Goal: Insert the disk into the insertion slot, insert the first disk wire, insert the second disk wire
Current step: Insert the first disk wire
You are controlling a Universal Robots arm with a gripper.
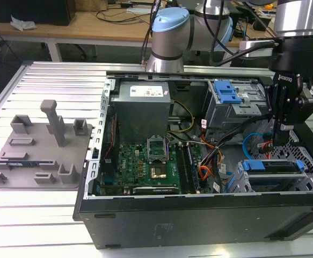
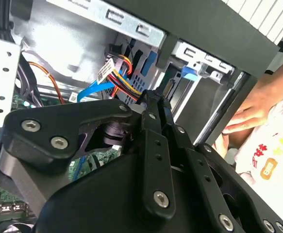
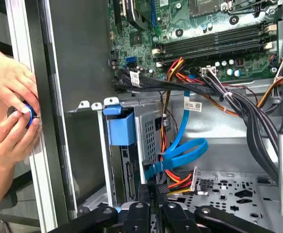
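Nearest us in the second wrist view, the black gripper (image 2: 153, 95) has its jaws drawn together; we cannot tell whether they pinch anything. At the exterior view's lower right, the silvery perforated insertion slot (image 1: 238, 183) holds the disk (image 1: 274, 167) in its blue carrier, just below the gripper in the frame. The disk's label is hidden.

the black gripper (image 1: 282, 128) hung close beside the silvery perforated drive cage (image 3: 148, 128), where a looped flat blue cable (image 3: 180, 150) and a bundle of red, yellow and orange wires (image 3: 174, 180) crowded the gap. thick black cables (image 3: 243, 107) crossed beside them. the perforated grey metal floor (image 3: 228, 191) nearby lay open. a person's hands (image 3: 10, 82) sat against the dark case wall (image 3: 78, 73) on its outer side.
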